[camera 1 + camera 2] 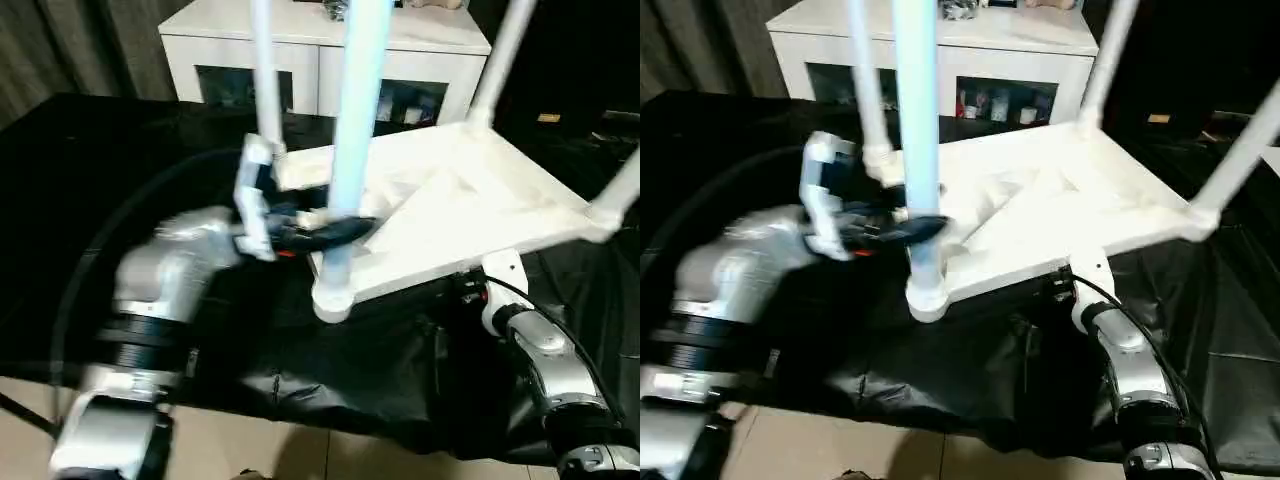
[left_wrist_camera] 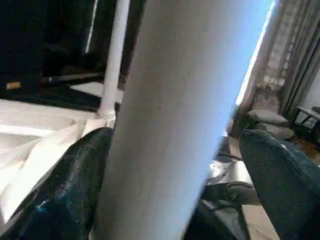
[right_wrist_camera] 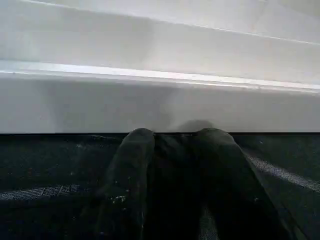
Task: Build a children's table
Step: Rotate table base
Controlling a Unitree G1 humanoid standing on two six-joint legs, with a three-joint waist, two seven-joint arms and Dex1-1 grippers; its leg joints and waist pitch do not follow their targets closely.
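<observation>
The children's table lies upside down and tilted on a black cloth, its ribbed underside facing up and its legs rising from the corner sockets. The left gripper reaches in level at the near corner, its two black fingers spread wide on either side of the near leg. In the left wrist view that leg stands between the fingers, close against one finger, while the other finger stands clear of it, so the jaws are apart and not clamped. Just below the gripper, the leg drops into the round socket at the tabletop's near corner. Beyond the gripper a second leg rises from the next corner, and two more legs stand on the far side of the top. The right gripper sits low under the table's near edge, its fingers close together with the tips right at the white rim over the black cloth; whether they press on it I cannot tell. Behind the table stands a white cabinet with dark glass doors.
</observation>
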